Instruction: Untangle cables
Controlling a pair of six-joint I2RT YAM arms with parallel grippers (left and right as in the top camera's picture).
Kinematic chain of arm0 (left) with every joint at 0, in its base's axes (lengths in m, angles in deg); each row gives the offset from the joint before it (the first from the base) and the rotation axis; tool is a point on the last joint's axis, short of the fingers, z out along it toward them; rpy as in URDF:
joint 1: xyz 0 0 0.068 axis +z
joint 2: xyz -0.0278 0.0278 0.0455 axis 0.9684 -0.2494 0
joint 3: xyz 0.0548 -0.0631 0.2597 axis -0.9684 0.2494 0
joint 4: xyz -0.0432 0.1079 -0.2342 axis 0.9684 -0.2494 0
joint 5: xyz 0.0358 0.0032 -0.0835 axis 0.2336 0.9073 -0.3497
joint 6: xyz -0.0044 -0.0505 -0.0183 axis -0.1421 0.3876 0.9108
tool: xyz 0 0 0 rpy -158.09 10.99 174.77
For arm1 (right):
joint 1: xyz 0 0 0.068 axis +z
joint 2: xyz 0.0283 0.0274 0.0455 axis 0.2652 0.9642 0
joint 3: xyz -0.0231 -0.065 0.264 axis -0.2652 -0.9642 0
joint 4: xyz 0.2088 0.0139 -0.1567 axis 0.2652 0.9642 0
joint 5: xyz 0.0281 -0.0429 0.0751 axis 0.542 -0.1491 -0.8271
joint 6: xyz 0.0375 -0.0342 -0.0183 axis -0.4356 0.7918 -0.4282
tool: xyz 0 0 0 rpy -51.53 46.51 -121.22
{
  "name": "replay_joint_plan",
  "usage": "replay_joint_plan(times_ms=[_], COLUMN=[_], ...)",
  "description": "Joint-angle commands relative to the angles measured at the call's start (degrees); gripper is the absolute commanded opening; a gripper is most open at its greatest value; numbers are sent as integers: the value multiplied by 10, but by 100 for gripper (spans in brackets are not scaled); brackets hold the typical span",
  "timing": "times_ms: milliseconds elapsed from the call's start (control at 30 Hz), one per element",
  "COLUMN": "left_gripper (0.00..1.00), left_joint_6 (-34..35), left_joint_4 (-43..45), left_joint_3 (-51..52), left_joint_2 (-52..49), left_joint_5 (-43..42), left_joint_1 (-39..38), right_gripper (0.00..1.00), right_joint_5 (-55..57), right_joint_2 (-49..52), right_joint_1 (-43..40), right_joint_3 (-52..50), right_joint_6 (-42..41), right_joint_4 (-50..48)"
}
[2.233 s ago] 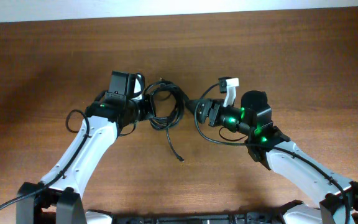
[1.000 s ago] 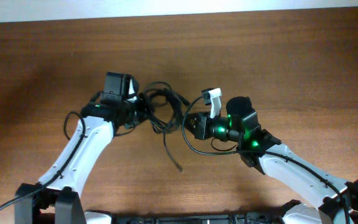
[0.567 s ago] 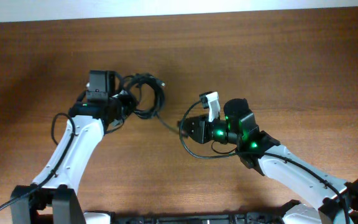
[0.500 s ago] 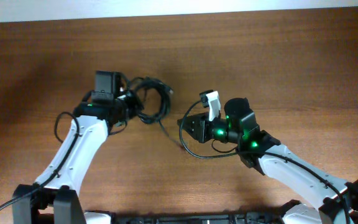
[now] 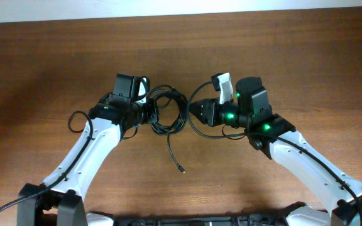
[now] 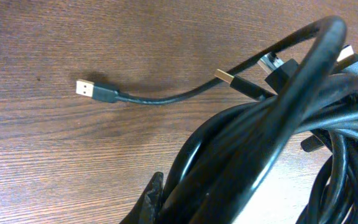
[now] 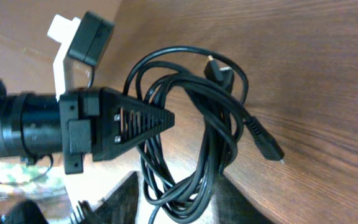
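Plainly held the cables [image 6: 260, 162] coiled above the desk [image 5: 294, 56], clamped at the coil's left side in the left fingers [image 7: 142, 118]; had the right fingers [image 7: 124, 202] apart just beside its right side, with one loose tail trailing between both arms

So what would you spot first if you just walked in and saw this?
A knotty bundle of black cables hangs over the middle of the wooden table, pinched by the left tool. The right tool points at the bundle from the other side. One loose end with a little plug trails out toward the front of the table.
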Motion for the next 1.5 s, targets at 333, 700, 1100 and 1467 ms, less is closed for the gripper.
replay_joint_plan(times_ms=[333,700,1100,1467], left_gripper=[0,0,0,0], left_joint_6=[-3,-3,64,64], left_joint_4=[3,6,54,57], left_joint_3=[-6,-6,-6,-6], left_joint_2=[7,7,7,7], left_joint_5=[-26,-26,-46,-83], left_joint_1=[-43,-72,-71,-71], right_gripper=[30,30,24,6], right_joint_5=[101,245,353,259], right_joint_2=[48,58,58,58], right_joint_1=[68,68,68,67], right_joint_3=[7,7,7,7], right_joint_6=[24,24,15,18], right_joint_4=[10,122,226,130])
